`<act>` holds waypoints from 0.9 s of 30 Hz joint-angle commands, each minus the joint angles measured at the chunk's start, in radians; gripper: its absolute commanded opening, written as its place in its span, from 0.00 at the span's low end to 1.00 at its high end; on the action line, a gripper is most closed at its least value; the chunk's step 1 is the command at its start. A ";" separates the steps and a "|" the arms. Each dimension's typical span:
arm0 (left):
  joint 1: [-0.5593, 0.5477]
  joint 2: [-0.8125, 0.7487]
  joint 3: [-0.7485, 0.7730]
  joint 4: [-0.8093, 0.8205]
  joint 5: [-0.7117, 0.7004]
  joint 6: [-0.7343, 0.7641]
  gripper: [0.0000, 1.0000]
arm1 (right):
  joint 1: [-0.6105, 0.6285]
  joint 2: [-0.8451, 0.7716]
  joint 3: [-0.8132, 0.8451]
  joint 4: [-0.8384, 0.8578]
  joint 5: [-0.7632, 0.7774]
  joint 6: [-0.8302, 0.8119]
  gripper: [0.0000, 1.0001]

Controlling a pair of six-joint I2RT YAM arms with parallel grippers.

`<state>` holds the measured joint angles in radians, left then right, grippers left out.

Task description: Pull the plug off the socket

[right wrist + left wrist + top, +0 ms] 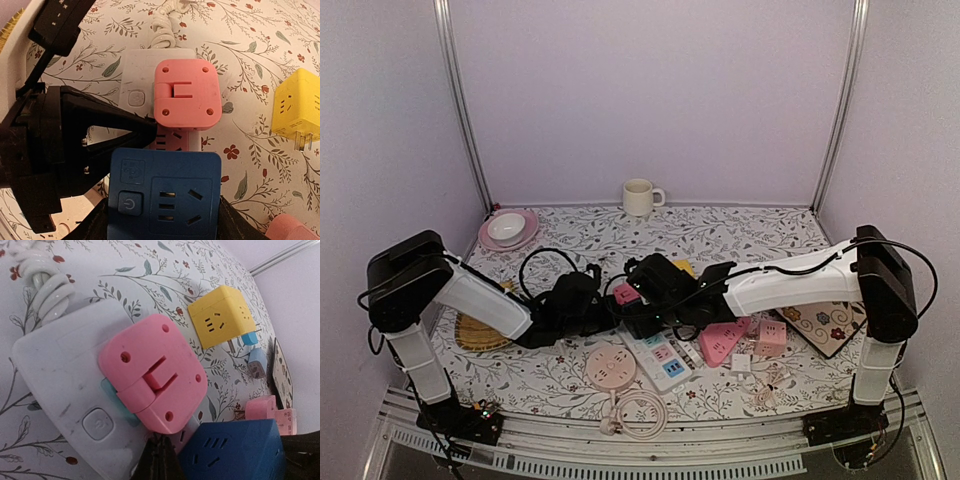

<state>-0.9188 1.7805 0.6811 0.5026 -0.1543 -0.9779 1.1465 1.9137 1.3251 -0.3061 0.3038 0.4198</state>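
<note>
While left end effector (146,129), fully closed and empty, presses tip on strip (137,70) beside pink plug (185,92), right end effector (165,222) clamps blue plug (165,192), seated in strip on counter (260,45). Risk: tip slips, strip lifts with plug; grip slides off smooth sides.

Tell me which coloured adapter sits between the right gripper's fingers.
The blue adapter, with a power button; the pink adapter sits on the white strip, the yellow adapter lies alone on the table.
</note>
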 commanded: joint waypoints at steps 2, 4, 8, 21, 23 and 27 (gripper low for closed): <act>0.010 0.061 -0.031 -0.054 0.017 -0.060 0.00 | 0.022 -0.067 0.024 0.114 0.029 -0.042 0.40; 0.010 0.060 -0.036 -0.076 -0.005 -0.068 0.00 | 0.024 -0.096 0.002 0.151 0.030 -0.073 0.41; 0.012 0.057 -0.037 -0.112 -0.041 -0.074 0.00 | 0.024 -0.147 -0.020 0.186 0.034 -0.114 0.41; 0.014 0.058 -0.036 -0.093 -0.033 -0.052 0.00 | -0.037 -0.220 -0.048 0.117 0.046 -0.096 0.43; 0.012 0.050 -0.038 -0.088 -0.032 -0.042 0.00 | -0.053 -0.228 -0.071 0.112 0.046 -0.088 0.43; 0.012 0.022 -0.044 -0.078 -0.034 -0.018 0.00 | -0.106 -0.239 -0.135 0.111 0.009 -0.053 0.43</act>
<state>-0.9112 1.7985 0.6762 0.5407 -0.1764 -1.0355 1.0889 1.7168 1.2465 -0.2024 0.3283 0.3290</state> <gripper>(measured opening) 0.004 0.617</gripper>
